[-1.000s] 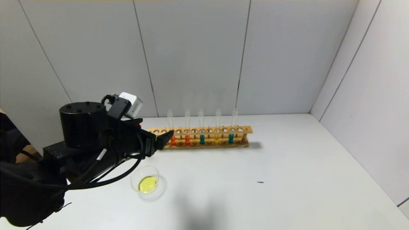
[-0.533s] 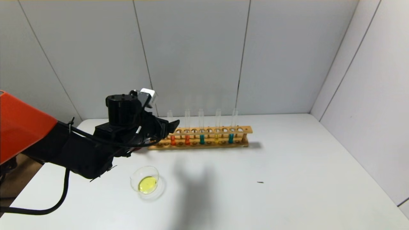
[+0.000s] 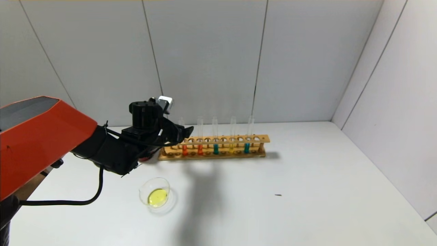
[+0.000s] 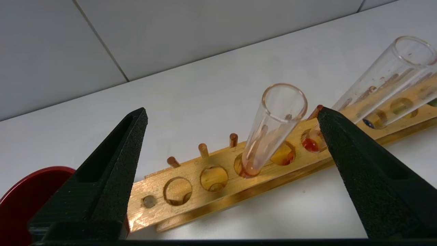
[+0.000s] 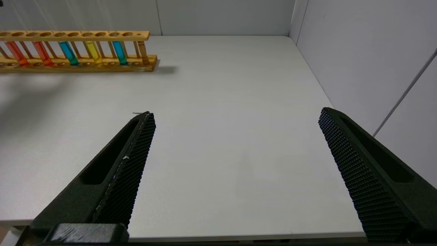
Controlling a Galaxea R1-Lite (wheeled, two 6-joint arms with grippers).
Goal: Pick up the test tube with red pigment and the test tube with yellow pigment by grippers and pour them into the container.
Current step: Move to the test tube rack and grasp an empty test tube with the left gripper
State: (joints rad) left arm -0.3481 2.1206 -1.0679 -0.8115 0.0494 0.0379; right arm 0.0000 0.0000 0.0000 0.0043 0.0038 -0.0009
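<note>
Left wrist view: the left gripper (image 4: 232, 114) hangs over the long wooden tube rack (image 4: 218, 177), fingers spread wide either side of a thin clear glass tube with orange-red liquid (image 4: 269, 133), not touching it. The right gripper (image 5: 235, 116), well away from the rack, is released too.

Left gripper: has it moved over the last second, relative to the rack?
Yes. The left gripper has moved down and toward the wooden rack, now open beside the leftmost red tube.

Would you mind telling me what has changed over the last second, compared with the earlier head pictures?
The left gripper has moved away from the camera toward the rack's left end, now open around the leftmost red tube, not gripping. Nothing was picked up or released. The tubes, rack and glass dish stayed put.
</note>
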